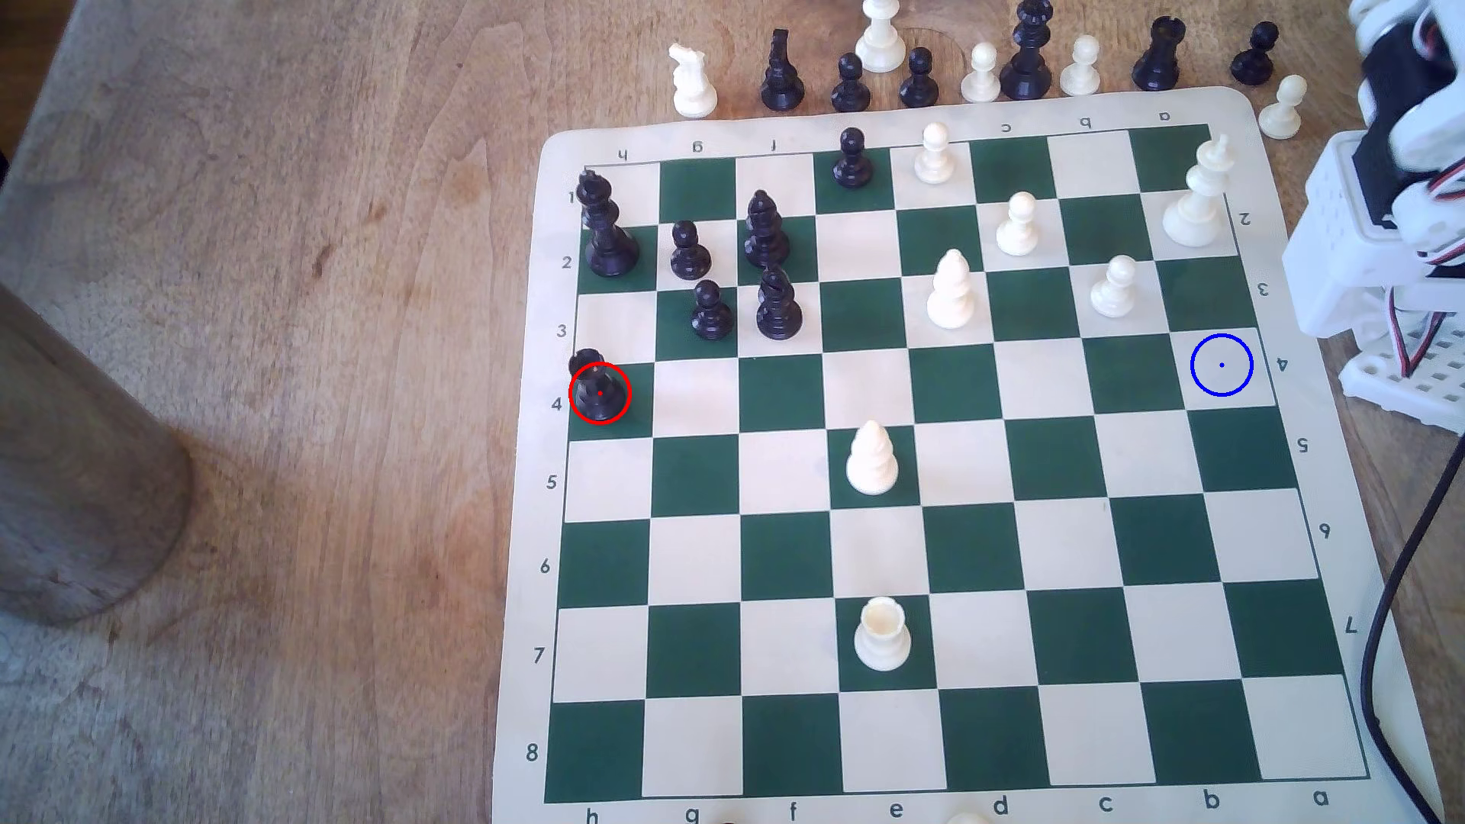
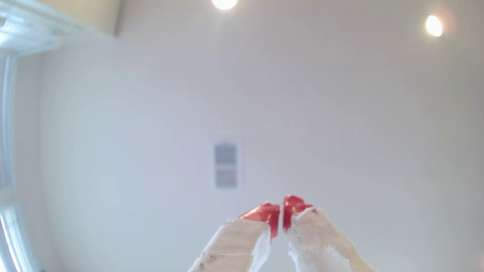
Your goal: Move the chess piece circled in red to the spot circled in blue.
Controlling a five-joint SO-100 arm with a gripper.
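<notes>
While the pincer (image 2: 281, 217) points up at a pale ceiling, its red-tipped fingers (image 2: 264, 213) are almost together, with nothing between them. On the chessboard (image 1: 1300, 261), a white rook (image 1: 881, 634) stands at the near side. Farther back, the black rook (image 1: 596, 388) stands at the board's edge on the exterior view's left, and the blue-ringed square (image 1: 1222, 365) lies at the opposite edge.

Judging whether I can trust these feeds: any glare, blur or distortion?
Exterior view: soft daylight, sharp enough; black rook and blue-ringed square read clearly, and the arm at the exterior view's right edge is blurred. Wrist view: washed out, two ceiling lights flare, edges bow, and the pincer is soft.
</notes>
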